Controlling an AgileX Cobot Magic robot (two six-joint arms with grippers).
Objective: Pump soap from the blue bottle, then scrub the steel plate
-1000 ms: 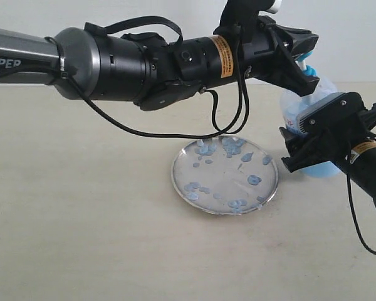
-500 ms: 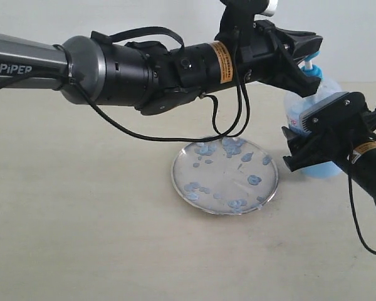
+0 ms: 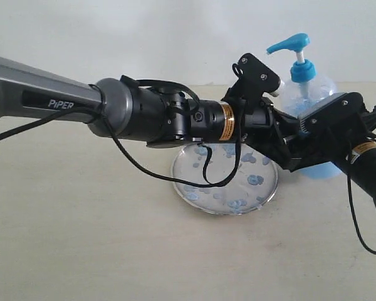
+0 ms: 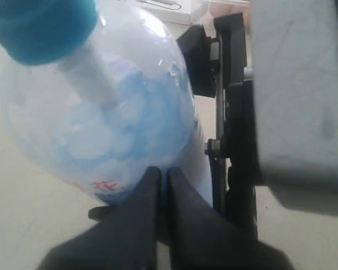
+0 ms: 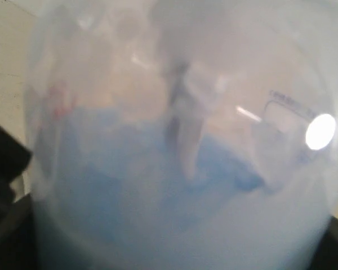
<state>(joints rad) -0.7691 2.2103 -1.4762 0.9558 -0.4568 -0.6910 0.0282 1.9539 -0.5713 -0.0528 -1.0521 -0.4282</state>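
Steel next: lower left gripper (image 4: 159, 174), fingers (image 4: 183, 225) pressed together, gently onto the soap-dotted steel plate (image 3: 263, 195) just beside the blue bottle (image 3: 313, 94); with right gripper (image 3: 310, 150) pinching that bottle, hold it upright on the worktop (image 3: 81, 251).

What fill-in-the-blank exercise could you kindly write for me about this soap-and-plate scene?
1. The tall clear plastic bottle is topped by a bright blue ____.
2. The round shiny steel plate carries creamy soap blobs coloured pale ____.
3. The right claw is shut on that ____.
4. The left claw is shut, fingers pressed together, and holds ____.

Missing words: pump; blue; bottle; nothing.
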